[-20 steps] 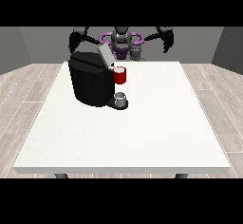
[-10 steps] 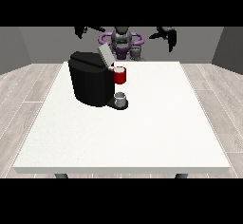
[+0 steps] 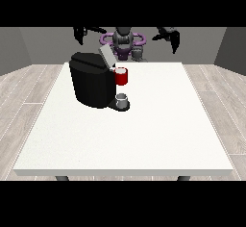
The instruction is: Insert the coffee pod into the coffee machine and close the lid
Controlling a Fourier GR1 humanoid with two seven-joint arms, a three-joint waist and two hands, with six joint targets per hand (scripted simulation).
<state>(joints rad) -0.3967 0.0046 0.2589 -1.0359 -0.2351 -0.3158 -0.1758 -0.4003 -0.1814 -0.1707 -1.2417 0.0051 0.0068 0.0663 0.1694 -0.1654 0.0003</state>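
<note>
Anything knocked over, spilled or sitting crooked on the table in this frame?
Nothing stands out. The coffee machine stands upright on the white table with its lid raised, a red thing at the machine and a grey thing at its base. Both hands, at the view's left and right, are raised off the table.

You are looking at a white table (image 3: 158, 125) whose near half and whole right side are lying open for a hand to pass. The black coffee machine (image 3: 91, 81) is standing as the one bulky obstacle, toward the far left corner, with its lid (image 3: 105, 56) tilting up at its right side. A red thing at the machine (image 3: 121, 76) and a grey thing (image 3: 122, 99) below it are jutting toward the table's middle, narrowing any approach from the right.
</note>
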